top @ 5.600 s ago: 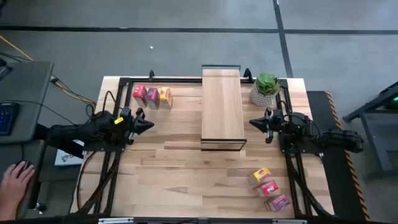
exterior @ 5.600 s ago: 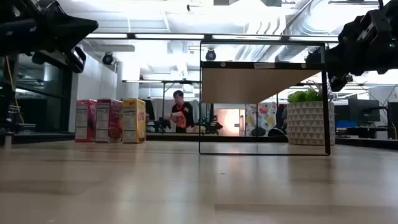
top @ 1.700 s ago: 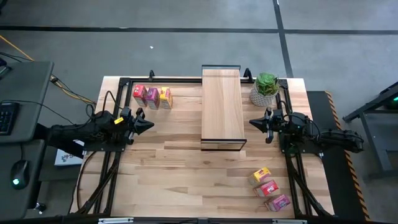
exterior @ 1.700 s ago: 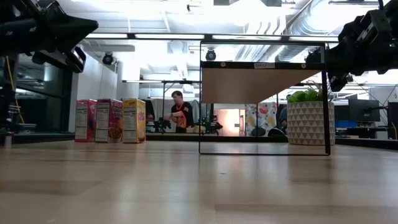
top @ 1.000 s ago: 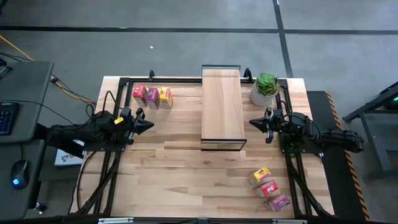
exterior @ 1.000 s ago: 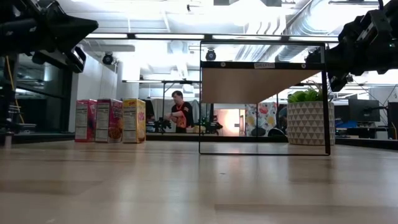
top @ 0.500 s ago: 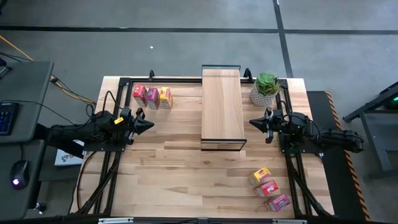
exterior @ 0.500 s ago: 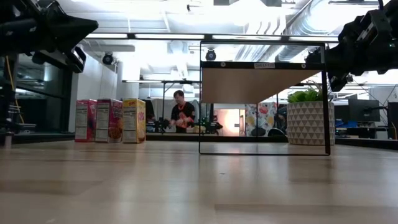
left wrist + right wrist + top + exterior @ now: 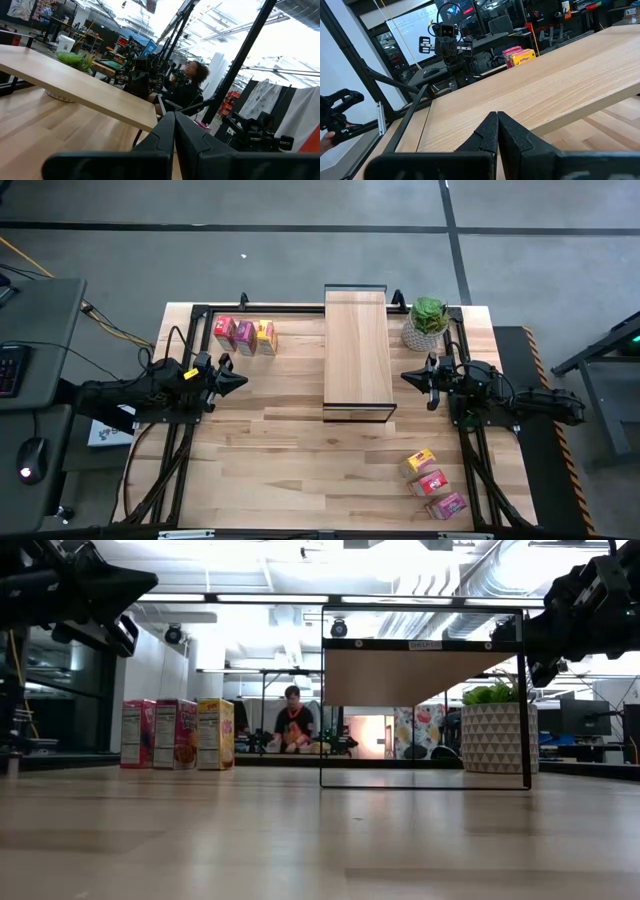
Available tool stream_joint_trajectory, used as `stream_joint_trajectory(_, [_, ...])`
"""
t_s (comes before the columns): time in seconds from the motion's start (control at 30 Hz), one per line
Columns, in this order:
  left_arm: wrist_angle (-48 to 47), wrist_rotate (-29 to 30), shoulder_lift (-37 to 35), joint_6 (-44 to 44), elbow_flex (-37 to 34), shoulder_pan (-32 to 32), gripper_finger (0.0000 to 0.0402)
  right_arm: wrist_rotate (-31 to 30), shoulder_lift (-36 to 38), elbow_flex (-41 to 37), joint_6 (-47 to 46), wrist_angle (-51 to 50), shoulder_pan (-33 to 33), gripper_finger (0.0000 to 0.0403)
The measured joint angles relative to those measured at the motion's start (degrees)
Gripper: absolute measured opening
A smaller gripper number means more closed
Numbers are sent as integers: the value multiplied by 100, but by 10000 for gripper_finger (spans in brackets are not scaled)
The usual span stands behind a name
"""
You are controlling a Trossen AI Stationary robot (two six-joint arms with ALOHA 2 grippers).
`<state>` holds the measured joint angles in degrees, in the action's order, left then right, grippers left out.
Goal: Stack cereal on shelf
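Note:
Three cereal boxes, red (image 9: 223, 330), pink (image 9: 243, 335) and yellow (image 9: 265, 337), stand upright in a row at the table's far left; the low view shows them (image 9: 178, 734) on their bases. Three more, yellow (image 9: 418, 462), red (image 9: 431, 483) and pink (image 9: 447, 505), sit at the near right. The light-wood shelf (image 9: 357, 352) on its dark frame stands at the centre far side. My left gripper (image 9: 240, 380) is shut, left of the shelf. My right gripper (image 9: 405, 376) is shut, right of the shelf. Both hover above the table, touching nothing.
A green potted plant (image 9: 427, 323) in a white pot stands at the far right, beside the shelf and just beyond my right gripper. Dark frame rails (image 9: 196, 320) run along the table's left, right and far edges. Bare planks (image 9: 300, 460) lie between the shelf and the near edge.

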<state>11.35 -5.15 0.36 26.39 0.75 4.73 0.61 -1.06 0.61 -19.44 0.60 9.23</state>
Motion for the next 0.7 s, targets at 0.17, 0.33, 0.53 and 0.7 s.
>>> stream_joint_trajectory(0.17, [1,0,1,-1,0,0,3,1,2,-1,0,-1,-2,0])
stream_joint_trajectory(0.33, [1,0,2,0,1,-1,3,1,2,-1,0,0,-1,0])
stream_joint_trajectory(0.53, [0,0,0,-2,0,-2,3,0,0,0,0,-1,0,0])
stream_joint_trajectory(0.7, [14,67,2,-2,1,-2,3,-1,2,0,1,-1,0,0])
